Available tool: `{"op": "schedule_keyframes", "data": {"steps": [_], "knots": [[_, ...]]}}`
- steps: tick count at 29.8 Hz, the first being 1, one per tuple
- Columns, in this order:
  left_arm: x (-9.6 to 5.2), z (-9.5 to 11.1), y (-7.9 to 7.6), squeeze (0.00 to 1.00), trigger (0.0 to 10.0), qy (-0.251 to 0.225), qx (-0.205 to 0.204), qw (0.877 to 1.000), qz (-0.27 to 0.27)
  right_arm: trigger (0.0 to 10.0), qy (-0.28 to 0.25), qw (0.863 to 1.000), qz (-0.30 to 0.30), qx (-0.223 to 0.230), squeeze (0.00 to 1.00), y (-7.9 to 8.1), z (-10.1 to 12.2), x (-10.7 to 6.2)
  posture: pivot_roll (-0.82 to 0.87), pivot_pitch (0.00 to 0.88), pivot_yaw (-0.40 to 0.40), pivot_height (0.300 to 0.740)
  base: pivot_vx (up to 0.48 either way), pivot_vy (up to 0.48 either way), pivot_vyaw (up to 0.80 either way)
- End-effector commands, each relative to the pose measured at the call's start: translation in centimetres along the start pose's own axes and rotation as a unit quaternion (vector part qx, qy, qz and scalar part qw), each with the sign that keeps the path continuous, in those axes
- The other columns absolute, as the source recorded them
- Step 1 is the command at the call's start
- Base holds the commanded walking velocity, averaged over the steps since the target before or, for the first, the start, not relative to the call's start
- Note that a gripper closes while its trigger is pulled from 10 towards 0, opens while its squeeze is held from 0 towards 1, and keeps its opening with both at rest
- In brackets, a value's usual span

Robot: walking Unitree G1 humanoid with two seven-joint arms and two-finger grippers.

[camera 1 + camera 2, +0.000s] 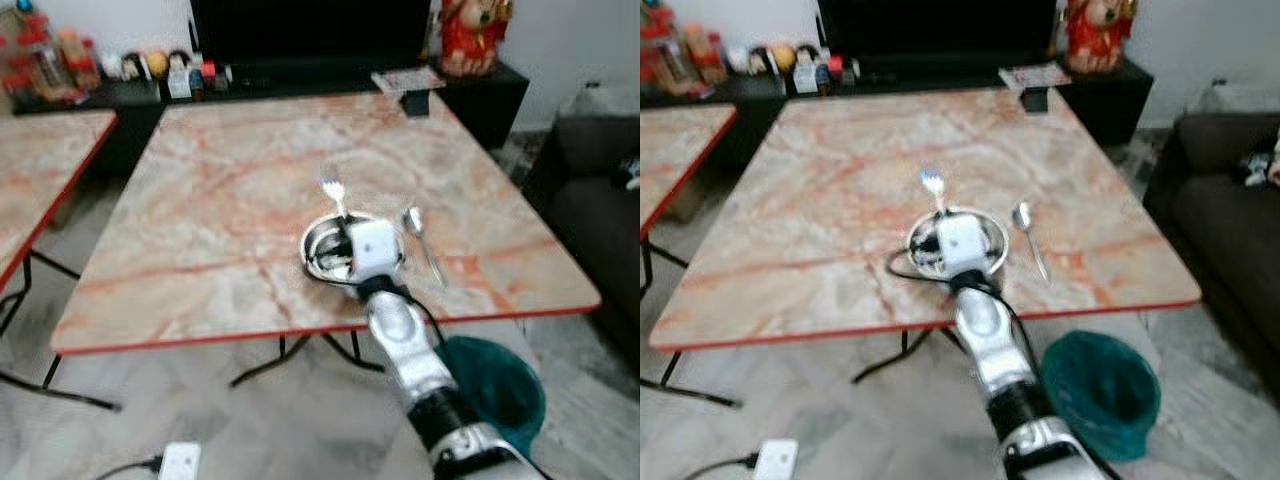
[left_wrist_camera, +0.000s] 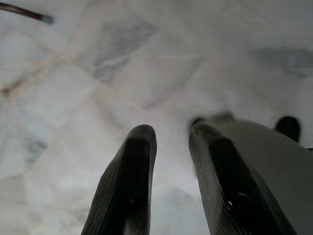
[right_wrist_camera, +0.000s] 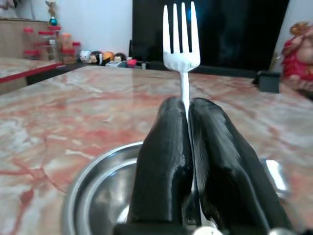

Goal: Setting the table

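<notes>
Spreading wide, the marble tabletop carries a steel bowl near its front edge. Over the bowl, the right hand pinches a fork upright. Right of the bowl lies a spoon. The left hand, slightly parted, holds nothing.

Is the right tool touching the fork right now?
Touching. In the right wrist view the right tool has its two black fingers shut on the fork handle, tines sticking out above the steel bowl.
</notes>
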State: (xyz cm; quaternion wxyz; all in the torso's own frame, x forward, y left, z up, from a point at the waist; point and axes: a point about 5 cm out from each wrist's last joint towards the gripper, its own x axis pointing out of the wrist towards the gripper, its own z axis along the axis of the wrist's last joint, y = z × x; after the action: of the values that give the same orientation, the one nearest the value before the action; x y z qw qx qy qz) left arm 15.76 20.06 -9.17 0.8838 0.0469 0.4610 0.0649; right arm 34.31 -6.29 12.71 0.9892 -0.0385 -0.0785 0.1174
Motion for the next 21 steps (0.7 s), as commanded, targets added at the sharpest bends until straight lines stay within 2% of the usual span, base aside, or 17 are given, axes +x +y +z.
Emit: {"op": "schedule_keyframes", "data": {"steps": [1,14,21], "knots": [[-0.07,-0.46,0.87,0.00,10.0,0.010,0.010,1.000,0.010,10.0,-0.005,1.000,0.015,0.008,0.00,1.12,0.47,0.23,0.01,0.046,0.026,0.740,0.000,-0.416,0.00],[-0.10,-0.47,0.85,0.00,10.0,0.005,0.013,1.000,0.010,10.0,-0.005,1.000,0.015,0.009,0.00,1.03,0.42,0.13,0.00,0.044,0.025,0.740,0.037,-0.404,0.00],[-0.08,-0.28,0.81,0.00,10.0,-0.001,0.006,1.000,0.009,10.0,-0.010,1.000,0.013,0.011,0.00,0.82,0.53,0.15,0.00,0.032,0.025,0.740,0.000,0.000,0.00]]}}
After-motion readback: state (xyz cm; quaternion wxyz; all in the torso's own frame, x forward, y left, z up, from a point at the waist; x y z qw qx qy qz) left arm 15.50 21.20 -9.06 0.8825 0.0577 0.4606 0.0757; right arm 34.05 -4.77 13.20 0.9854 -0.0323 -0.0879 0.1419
